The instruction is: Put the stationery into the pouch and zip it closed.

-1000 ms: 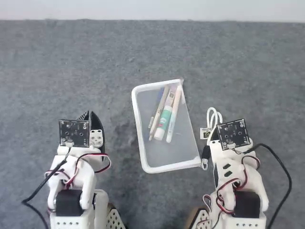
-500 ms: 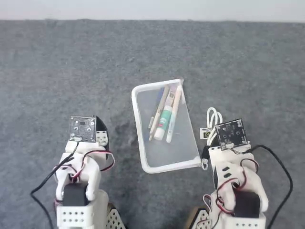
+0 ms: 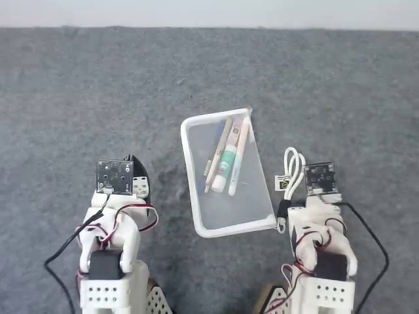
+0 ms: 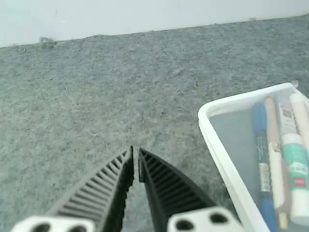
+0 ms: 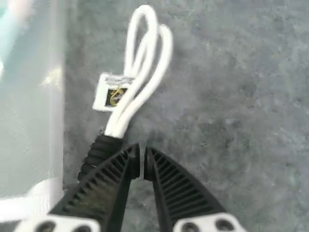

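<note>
i see my left claw [image 4: 135, 152] pinched narrow beside the clear white-rimmed pouch [image 3: 186, 157] of pens [image 3: 226, 167], my right claw [image 5: 141, 149] equally narrow just by its white cord loop [image 5: 120, 121].

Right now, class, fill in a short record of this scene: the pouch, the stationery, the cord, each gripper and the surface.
pouch: clear with a white rim, lying flat between the two arms
stationery: pens and a teal-labelled tube, side by side inside the pouch, at its far end
cord: white loop with a small tag, beside the pouch's right edge
left gripper: shut, empty, over bare table left of the pouch
right gripper: shut, empty, next to the cord
table: grey, carpet-like
zip: cannot tell whether closed
</note>
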Controlling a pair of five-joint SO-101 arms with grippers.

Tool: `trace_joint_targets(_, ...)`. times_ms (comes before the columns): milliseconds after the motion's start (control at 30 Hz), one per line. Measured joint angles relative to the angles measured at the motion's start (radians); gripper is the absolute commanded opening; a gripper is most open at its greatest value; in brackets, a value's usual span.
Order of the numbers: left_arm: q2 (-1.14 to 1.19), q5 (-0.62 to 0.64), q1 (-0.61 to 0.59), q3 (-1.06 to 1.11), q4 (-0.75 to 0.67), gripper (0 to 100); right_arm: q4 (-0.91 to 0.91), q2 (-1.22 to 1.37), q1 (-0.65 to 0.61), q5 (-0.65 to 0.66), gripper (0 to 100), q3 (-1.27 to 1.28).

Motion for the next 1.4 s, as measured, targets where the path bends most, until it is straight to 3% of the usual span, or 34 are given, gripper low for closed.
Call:
trace_joint_targets(333,0.000,0.000,0.003,0.021,-0.002,1,0.000,0.000,0.005,-0.020,0.6,0.000)
trace_joint_targets(667,0.000,0.002,0.118,0.046,0.003,1,0.098,0.000,-0.061,-0.020,0.6,0.000)
trace_joint_targets(1400,0.000,0.000,0.169,0.046,0.350,1,0.160,0.000,-0.087,-0.020,0.6,0.000)
